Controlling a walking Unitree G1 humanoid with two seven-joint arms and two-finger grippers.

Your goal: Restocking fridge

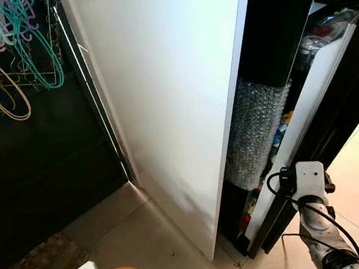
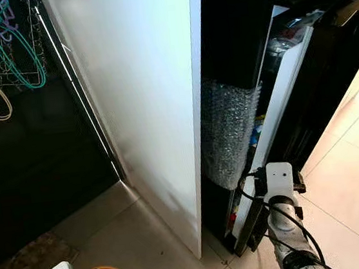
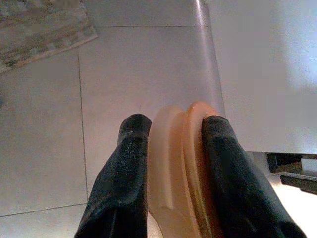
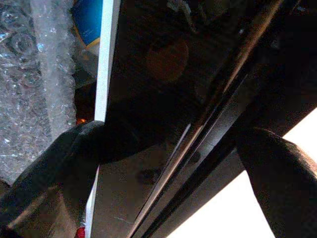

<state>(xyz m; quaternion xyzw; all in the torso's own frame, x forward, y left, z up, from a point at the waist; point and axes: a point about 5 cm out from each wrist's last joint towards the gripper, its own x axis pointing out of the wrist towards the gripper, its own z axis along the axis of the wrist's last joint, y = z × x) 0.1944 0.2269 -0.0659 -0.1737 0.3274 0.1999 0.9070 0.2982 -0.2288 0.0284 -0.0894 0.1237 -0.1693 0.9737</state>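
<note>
Your fridge (image 1: 175,96) stands ahead, its white side panel facing you and its dark door (image 1: 312,158) ajar on the right, with bubble wrap (image 1: 254,132) and packed items visible in the gap. Your right gripper (image 4: 168,163) has its fingers spread either side of the door's edge, one finger inside, one outside. Your left gripper (image 3: 171,168), low on the near left over the tiled floor (image 1: 146,242), is clamped on a round tub with an orange lid. Far left, plastic hangers (image 1: 7,44) hang from a wire rack.
</note>
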